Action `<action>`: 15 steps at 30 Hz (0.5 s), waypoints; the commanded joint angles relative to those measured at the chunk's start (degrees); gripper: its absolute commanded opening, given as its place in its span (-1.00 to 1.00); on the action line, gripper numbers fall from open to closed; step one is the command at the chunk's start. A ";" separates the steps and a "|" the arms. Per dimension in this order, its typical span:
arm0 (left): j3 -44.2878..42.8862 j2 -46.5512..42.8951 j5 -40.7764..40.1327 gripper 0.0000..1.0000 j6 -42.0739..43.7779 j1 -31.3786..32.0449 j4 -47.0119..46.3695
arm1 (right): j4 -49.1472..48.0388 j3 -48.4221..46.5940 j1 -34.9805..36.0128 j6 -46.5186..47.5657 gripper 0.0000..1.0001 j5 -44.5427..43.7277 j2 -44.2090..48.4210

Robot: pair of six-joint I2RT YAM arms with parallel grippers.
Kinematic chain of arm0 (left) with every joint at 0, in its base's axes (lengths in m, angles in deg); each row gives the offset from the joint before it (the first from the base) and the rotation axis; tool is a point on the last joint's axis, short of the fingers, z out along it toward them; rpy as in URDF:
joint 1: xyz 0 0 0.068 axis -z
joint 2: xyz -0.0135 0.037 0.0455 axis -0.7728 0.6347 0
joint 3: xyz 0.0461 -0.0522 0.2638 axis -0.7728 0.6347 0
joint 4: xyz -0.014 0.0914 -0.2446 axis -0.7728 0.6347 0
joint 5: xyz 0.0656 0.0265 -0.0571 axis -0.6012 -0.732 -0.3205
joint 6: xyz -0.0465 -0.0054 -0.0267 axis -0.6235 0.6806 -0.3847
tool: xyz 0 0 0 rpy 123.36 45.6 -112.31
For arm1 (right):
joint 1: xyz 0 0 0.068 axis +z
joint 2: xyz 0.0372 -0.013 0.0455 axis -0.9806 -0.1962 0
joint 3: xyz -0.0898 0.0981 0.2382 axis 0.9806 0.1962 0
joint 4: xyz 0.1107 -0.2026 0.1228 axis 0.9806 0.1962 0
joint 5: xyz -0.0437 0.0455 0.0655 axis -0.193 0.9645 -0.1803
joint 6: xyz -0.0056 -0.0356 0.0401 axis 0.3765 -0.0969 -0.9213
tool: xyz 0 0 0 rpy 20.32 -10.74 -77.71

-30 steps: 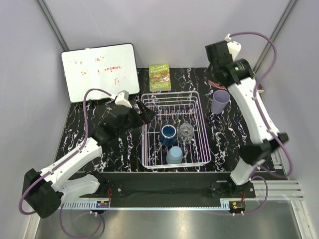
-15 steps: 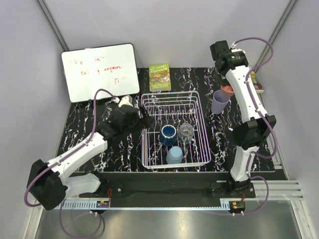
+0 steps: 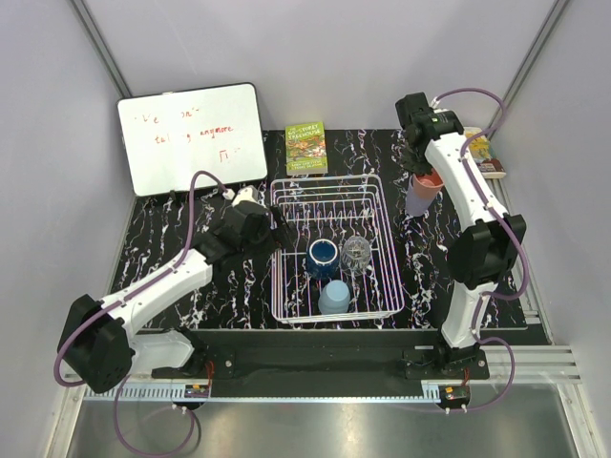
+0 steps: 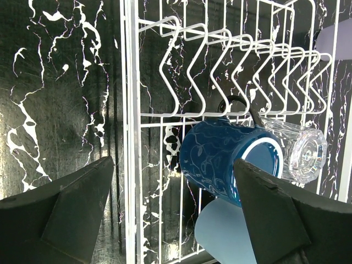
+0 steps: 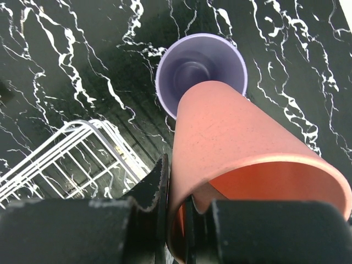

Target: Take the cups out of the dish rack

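The white wire dish rack (image 3: 274, 258) holds a dark blue cup (image 3: 322, 256), a clear faceted glass (image 3: 356, 253) and a light blue cup (image 3: 334, 298). A lavender cup (image 3: 417, 202) stands upright on the table to the rack's right. My right gripper (image 3: 420, 160) is shut on the rim of a salmon-pink cup (image 3: 429, 181), held just above the lavender cup (image 5: 201, 71). In the right wrist view the salmon-pink cup (image 5: 236, 143) is pinched by my right gripper (image 5: 179, 214). My left gripper (image 3: 277, 229) is open and empty over the rack's left rim (image 4: 129, 82). The dark blue cup (image 4: 220, 159) is ahead of it.
A whiteboard (image 3: 191, 136) leans at the back left. A green book (image 3: 305, 148) lies behind the rack. A small box (image 3: 485, 153) sits at the far right edge. Upright plate dividers (image 4: 231, 71) fill the rack's far end.
My right arm has brought the salmon-pink cup down over the lavender cup. My left gripper has stayed at the rack's left rim.
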 commanded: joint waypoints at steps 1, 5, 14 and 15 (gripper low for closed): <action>-1.34 -0.72 -0.03 0.88 -0.27 -0.17 -0.91 | -4.15 0.52 -0.22 0.56 -1.00 -0.39 1.95; -1.43 -0.55 -0.12 0.88 -0.09 -0.17 -1.00 | -4.32 0.69 -0.22 0.21 -1.00 -0.56 3.53; -2.57 1.21 1.20 0.88 -0.18 0.01 -1.09 | -3.98 -3.08 -0.22 0.91 -1.00 -3.02 5.21; -2.48 1.21 1.28 0.88 -0.18 -0.08 -1.18 | -3.89 -3.69 -0.22 1.00 -1.00 -3.11 4.77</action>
